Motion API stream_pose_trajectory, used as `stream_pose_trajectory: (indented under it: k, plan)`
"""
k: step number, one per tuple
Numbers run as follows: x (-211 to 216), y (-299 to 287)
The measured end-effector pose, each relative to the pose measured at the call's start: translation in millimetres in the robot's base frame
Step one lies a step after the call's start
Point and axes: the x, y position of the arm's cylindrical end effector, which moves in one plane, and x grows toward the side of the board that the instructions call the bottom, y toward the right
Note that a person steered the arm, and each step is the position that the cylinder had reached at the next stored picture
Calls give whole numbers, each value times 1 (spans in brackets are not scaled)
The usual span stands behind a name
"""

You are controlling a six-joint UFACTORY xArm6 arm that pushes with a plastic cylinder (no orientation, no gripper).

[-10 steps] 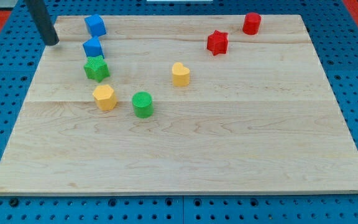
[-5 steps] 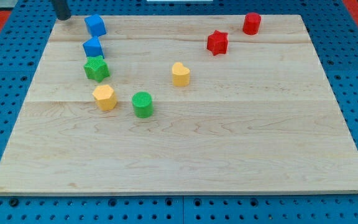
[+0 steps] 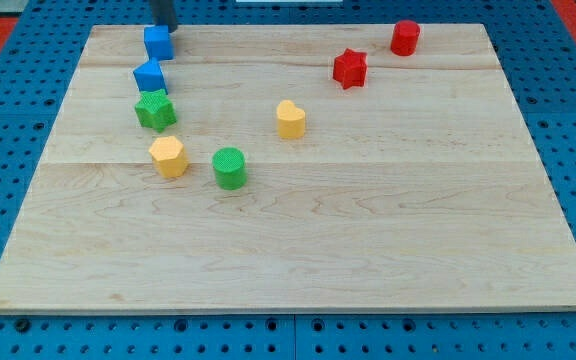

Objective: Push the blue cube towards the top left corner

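The blue cube [image 3: 158, 42] sits near the top left of the wooden board [image 3: 298, 230]. My tip [image 3: 165, 26] is right at the cube's upper edge, at the view's top, touching or nearly touching it. A second blue block [image 3: 149, 75] lies just below the cube. A green star block [image 3: 155, 110] sits right under that one.
A yellow hexagon block [image 3: 168, 156] and a green cylinder [image 3: 229, 167] lie lower left of centre. A yellow heart-like block [image 3: 290, 119] is mid board. A red star [image 3: 349, 68] and a red cylinder [image 3: 404, 38] are at the top right.
My tip has moved from the board's left edge up and to the right, to just above the blue cube. The blocks have hardly moved.
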Motion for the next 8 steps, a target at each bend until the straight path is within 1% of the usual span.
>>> stream_pose_trajectory:
  k: [1,2,3,5,6,7,8]
  plan:
    - [1,52]
    - [1,67]
    - [3,24]
    - [20,13]
    - [27,-23]
    - [27,-40]
    - [27,-43]
